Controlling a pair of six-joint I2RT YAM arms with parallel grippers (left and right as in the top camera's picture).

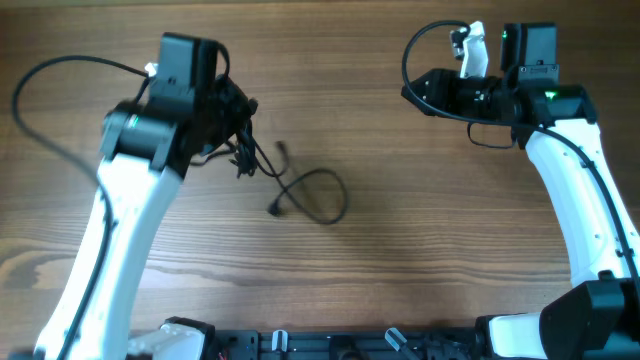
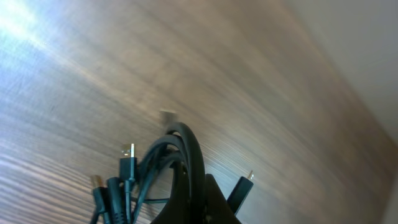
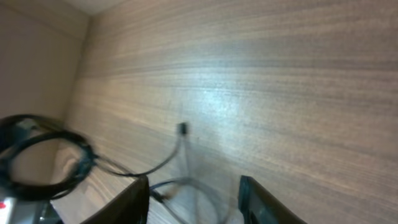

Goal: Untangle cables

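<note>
On the left half of the brown wood-grain table [image 1: 430, 240], towards its far edge, my left pincer [image 1: 238, 125] is clenched on the thin black cables [image 1: 243, 155], a small bunch of flexible cords with little plug connectors. My left wrist camera shows the bunch arching over my closed fingers, with several plugs [image 2: 127, 155] dangling beside them. I take it that the bunch is raised off the wood, though I cannot tell how high.

From the bunch one strand trails right and nearer, and lies on the table in a loose loop [image 1: 343, 198] that ends in a small plug [image 1: 274, 210]. A second short end with its own plug [image 1: 283, 150] sticks out just right of the bunch.

I judge the step in hand to be pulling the first cord free of the knot, with the task only partly done, since most cords are bunched in my grip.

My right pincer [image 3: 194, 200] hovers at the far right, well apart from the cables. Its fingers are partly open, holding and touching nothing. The next move calls for it to come left, close on the trailing loop or its plug, and draw that strand away while my left holds the bunch firm.
</note>
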